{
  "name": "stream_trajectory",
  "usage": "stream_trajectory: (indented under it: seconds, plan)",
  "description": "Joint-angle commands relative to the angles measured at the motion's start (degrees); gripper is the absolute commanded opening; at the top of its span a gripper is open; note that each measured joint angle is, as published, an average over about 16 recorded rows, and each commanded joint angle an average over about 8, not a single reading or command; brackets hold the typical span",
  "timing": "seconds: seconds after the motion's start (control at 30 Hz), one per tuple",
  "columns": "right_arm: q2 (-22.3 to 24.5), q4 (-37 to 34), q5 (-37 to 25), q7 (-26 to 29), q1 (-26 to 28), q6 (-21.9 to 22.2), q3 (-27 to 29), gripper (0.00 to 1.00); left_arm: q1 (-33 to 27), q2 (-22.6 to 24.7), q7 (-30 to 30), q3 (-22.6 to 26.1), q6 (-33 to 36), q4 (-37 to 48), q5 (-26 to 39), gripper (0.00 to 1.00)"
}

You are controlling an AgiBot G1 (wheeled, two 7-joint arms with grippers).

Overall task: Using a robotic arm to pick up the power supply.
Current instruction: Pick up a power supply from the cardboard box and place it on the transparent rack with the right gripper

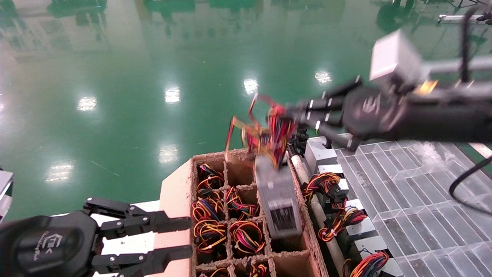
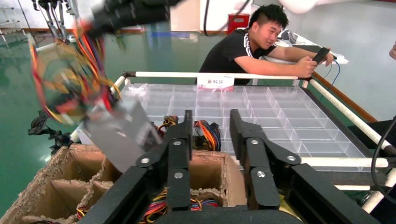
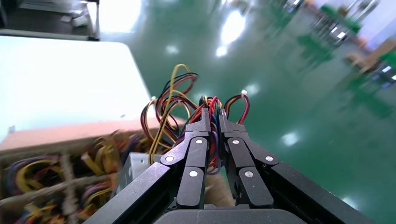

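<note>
Your right gripper (image 1: 286, 115) pinches the wires of the grey metal power supply (image 1: 278, 202) (barcode-like label, unreadable); left gripper (image 1: 180, 238) slightly open.

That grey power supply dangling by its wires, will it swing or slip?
Probably swings: the power supply hangs tilted below the right claw, which pinches only the floppy wires. It looks like heavy metal, so the wires may slip.

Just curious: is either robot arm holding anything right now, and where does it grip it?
The right pincer holds the power supply by its wires. Left pincer: nothing.
</note>
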Motion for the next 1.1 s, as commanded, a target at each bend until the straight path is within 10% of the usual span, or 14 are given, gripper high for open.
stream_trajectory:
  seconds: [0.03,0.77,1.1]
  plan:
    - [-0.1,-0.74,0.51,-0.5,1.72,0.11,0.69,0.0,0.0,0.0,0.0,0.0,0.0,0.0,0.0,1.0]
    - [-3.22,-29.99,-16.93,-16.74,28.45,-4.03,-8.61,0.0,-0.01,-0.01,0.01,0.02,-0.01,0.0,-0.01,1.0]
    - [-6.77,-40.24,-27.01,-24.36,35.01,7.38,-13.69,0.0,-0.01,-0.01,0.01,0.03,-0.01,0.0,-0.02,1.0]
